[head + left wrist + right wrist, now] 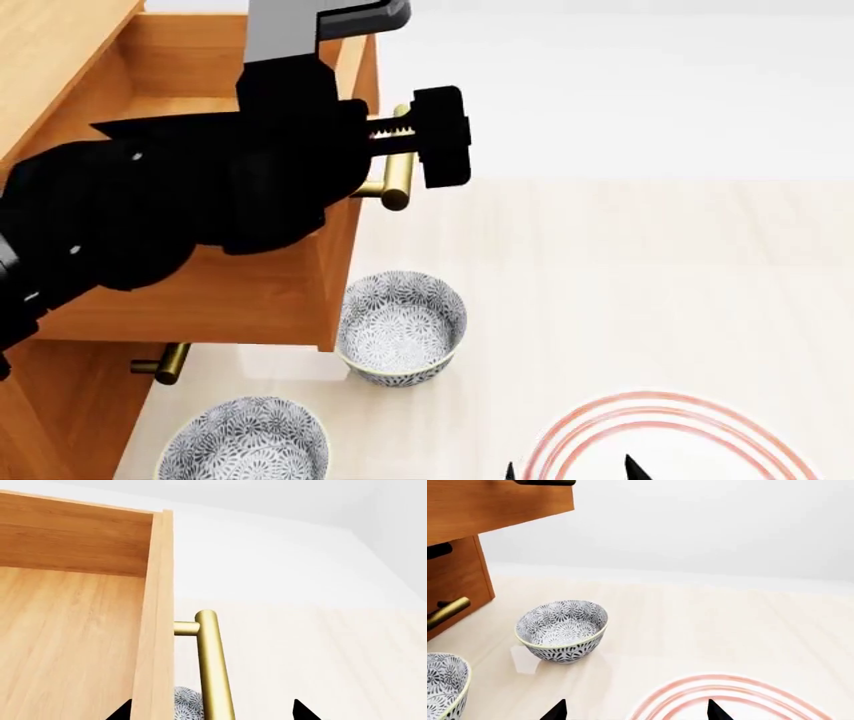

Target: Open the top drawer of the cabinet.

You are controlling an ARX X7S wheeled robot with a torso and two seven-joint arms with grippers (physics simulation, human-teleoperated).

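Drawer [254, 290] stands well out; left gripper [400, 150] jaws spread around handle [394, 190], not clenched. Risk: overpull jams slide. Right gripper [637, 712] released, idle.

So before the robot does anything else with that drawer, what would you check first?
1. top drawer pulled out of the cabinet: ok, its wooden interior shows.
2. left gripper around the brass handle: ok, fingers on both sides of the bar.
3. Whether the gripper is actually squeezing the bar: no, the jaws are spread apart.
4. Bowl beneath the open drawer: ok, standing upright on the floor.
5. Lower drawer handle: ok, untouched.
6. right gripper out of the way: ok, over the pink-ringed plate, holding nothing.
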